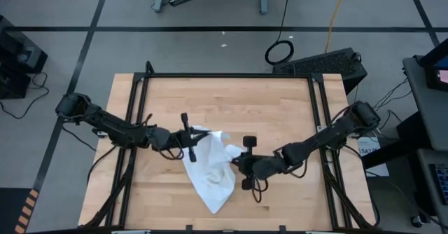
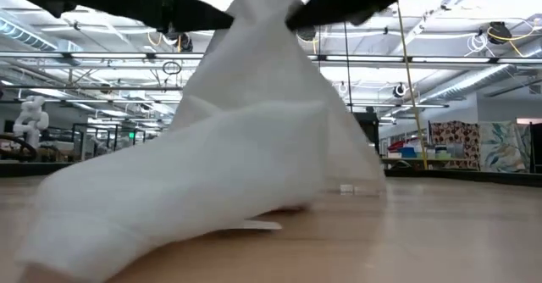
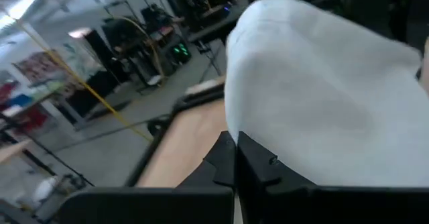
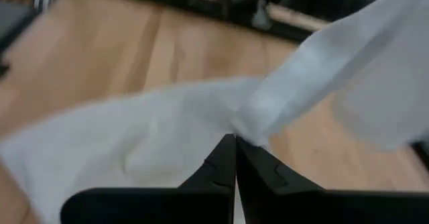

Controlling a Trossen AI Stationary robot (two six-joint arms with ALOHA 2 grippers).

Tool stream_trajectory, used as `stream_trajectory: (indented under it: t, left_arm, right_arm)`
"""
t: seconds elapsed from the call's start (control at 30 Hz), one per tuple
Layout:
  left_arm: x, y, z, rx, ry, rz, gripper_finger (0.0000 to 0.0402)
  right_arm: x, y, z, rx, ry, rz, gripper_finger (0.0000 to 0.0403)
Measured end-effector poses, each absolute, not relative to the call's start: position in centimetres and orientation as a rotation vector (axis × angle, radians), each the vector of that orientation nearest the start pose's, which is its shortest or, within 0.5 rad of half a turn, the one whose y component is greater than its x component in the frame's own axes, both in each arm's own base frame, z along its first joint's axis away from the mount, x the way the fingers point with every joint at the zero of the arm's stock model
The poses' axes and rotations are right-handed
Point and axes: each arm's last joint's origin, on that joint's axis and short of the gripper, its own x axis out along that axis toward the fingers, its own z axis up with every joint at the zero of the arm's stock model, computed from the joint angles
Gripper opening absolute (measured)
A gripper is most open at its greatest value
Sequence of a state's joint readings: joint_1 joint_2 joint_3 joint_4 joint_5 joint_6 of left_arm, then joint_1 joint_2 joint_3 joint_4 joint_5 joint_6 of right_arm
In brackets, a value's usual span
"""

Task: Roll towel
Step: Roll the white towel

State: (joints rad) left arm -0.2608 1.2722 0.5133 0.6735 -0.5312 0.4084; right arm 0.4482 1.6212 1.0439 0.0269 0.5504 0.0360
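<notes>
No writing could be read anywhere. The white towel (image 1: 210,169) lay crumpled near the middle of the wooden desk (image 1: 280,108), one end trailing toward the desk's near edge. The left tool (image 1: 187,141) was clamped on the towel's left upper part, the right tool (image 1: 236,164) pinched together on its right edge. Lifted cloth hung between both tools' tips in the low view. Bare desk stayed open beyond the towel.

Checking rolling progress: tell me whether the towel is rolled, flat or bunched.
Bunched, not rolled. The towel is crumpled and lifted at one end, pinched by the left pincer and right pincer, its other end trailing on the table.
</notes>
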Motion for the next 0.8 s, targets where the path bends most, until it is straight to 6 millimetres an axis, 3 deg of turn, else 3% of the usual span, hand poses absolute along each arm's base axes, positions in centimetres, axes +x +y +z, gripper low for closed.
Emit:
stream_trajectory:
  t: [0.1,0.23,0.37,0.5,0.67,0.8]
  left_arm:
    - [25.1,-4.1,22.1,0.435,0.159,0.285,0.0000]
    - [25.1,-4.1,22.0,0.437,0.163,0.262,0.0000]
    - [25.1,-4.1,22.0,0.438,0.167,0.257,0.0000]
    - [25.1,-4.1,21.8,0.442,0.180,0.252,0.0000]
    - [25.1,-4.3,21.7,0.445,0.188,0.204,0.0000]
    - [25.2,-4.8,21.6,0.431,0.153,0.016,0.0000]
  right_arm:
    - [31.9,13.4,24.8,-0.204,0.438,-0.116,0.0001]
    - [31.5,13.1,24.4,-0.147,0.495,-0.136,0.0001]
    - [30.9,13.6,22.1,-0.090,0.658,-0.154,0.0013]
    - [30.1,14.8,19.2,-0.060,0.814,-0.170,0.0054]
    - [29.8,16.5,16.5,-0.090,0.881,-0.163,0.0116]
    - [29.8,16.5,15.8,-0.167,0.851,-0.245,0.0144]
